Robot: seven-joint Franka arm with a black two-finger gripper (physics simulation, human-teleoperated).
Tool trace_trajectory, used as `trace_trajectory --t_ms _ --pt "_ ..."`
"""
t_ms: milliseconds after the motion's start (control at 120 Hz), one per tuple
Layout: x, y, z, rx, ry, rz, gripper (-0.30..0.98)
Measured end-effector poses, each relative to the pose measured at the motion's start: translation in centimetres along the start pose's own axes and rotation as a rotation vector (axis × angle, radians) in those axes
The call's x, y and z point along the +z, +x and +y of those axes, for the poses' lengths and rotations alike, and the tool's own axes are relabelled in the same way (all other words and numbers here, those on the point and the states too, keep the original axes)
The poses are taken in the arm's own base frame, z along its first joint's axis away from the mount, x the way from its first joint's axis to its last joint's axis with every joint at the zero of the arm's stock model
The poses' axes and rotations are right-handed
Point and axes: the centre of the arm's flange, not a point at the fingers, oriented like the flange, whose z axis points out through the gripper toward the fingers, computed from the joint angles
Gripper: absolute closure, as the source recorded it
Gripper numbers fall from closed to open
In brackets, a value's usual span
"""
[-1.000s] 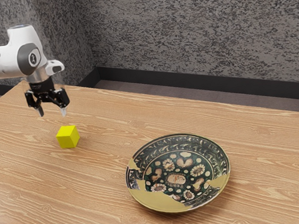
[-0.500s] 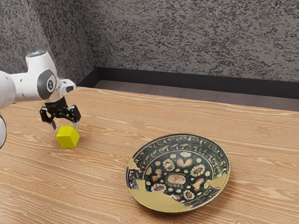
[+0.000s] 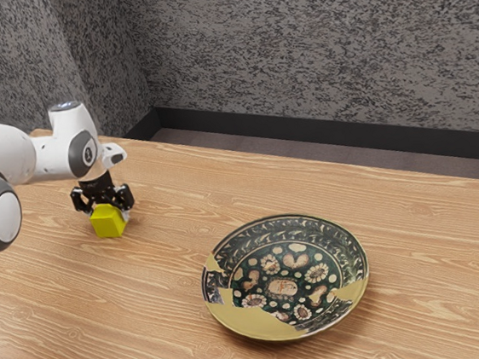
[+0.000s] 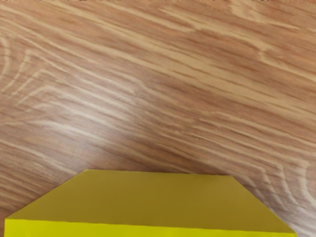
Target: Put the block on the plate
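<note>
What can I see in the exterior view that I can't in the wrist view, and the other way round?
Exterior view: the patterned plate, the white arm, the black gripper down at the yellow block, and grey walls with a dark baseboard.
Wrist view: a close look at the block's shaded, olive-toned face.
Both: the block and the wooden table.
</note>
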Motion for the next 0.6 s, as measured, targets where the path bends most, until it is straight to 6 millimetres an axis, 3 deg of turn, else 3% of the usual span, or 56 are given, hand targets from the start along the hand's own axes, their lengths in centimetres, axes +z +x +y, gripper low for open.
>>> trace_trajectory --t_ms 83,208,342,508,600 --pt "-0.1 0.1 0.0 -0.001 0.000 0.007 0.28" --pt "-0.8 0.2 0.2 0.000 0.003 0.020 0.29" --pt "-3.2 -0.1 1.0 0.010 -0.001 0.031 0.31" --pt "-7.4 -1.8 5.8 0.076 -0.017 0.014 0.30" --pt "-9.0 -4.0 9.3 0.129 -0.027 -0.009 0.30"
